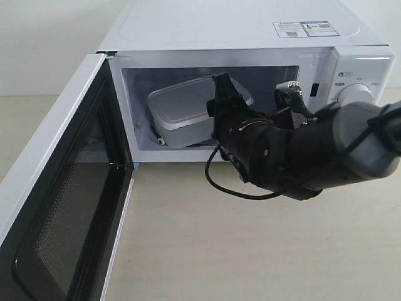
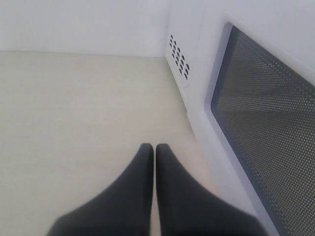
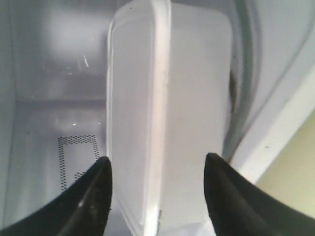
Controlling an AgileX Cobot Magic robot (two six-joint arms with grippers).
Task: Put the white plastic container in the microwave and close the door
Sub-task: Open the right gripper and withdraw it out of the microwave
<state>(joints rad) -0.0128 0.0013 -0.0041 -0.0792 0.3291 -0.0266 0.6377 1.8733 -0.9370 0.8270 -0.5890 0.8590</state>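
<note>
White microwave (image 1: 250, 25) bearing a blue-and-white sticker (image 1: 316, 28); its door (image 1: 69, 207) shows a black inner frame with fine dotted mesh. The white plastic container (image 1: 182, 106) is translucent white, the right gripper (image 3: 156, 164) black, the table (image 1: 250, 251) pale beige.

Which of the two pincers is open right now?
The right pincer, spread wide at the white plastic container in the microwave; the left pincer is pressed shut.
</note>
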